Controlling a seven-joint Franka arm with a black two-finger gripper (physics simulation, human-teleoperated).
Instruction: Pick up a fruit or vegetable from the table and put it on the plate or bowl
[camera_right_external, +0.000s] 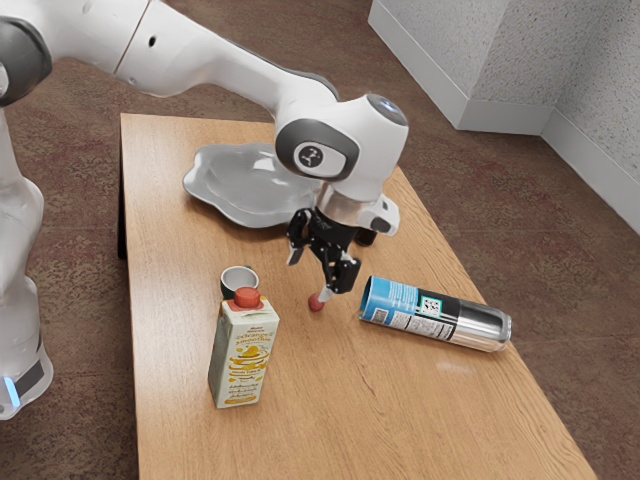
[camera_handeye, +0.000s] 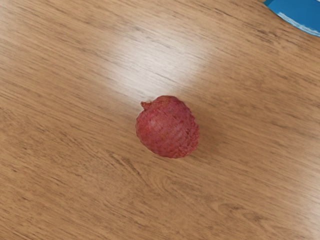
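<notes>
Fruit (camera_right_external: 316, 302): small, red and rounded, with finely ridged skin and a short nub at one end. It lies on the worktop (camera_right_external: 400, 400), apart from the plate (camera_right_external: 232, 182), on its camera-facing side. Plate: grey, shallow, wavy-rimmed, lying flat.

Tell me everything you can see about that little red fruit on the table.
The red fruit is small and roundish, with rough, finely bumped skin in dull pinkish red and a little nub at one end. It looks whole. It lies on the wooden table, between the juice carton and the lying blue can, touching neither. The gripper hangs open just above it; only the table touches it.
</notes>
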